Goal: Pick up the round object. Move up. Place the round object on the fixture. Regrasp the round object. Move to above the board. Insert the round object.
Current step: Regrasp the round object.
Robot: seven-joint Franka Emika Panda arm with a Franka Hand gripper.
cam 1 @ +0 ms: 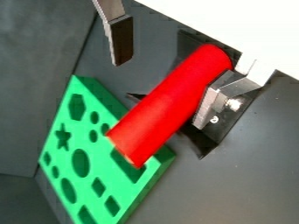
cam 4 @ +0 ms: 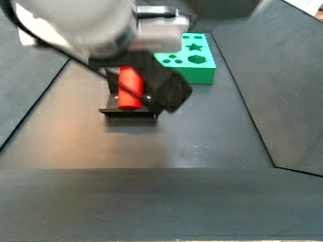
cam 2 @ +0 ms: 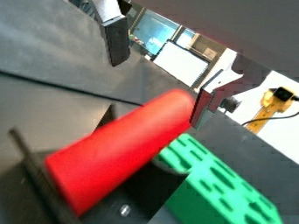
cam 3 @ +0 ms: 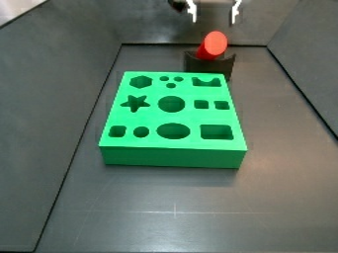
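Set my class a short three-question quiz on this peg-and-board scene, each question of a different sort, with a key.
1. True or false: the red cylinder peg lies in a hole of the green board.
2. What does the peg rest on?
A. the fixture
B. the floor
C. the board
3. Is the hand open or shut?

Key: 1 false. 2 A. 3 open, its fingers apart from the peg, above it.

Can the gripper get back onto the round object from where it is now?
Probably yes. The round object rests on the fixture with nothing over it, and the gripper hangs open right above, fingers apart and clear of it.
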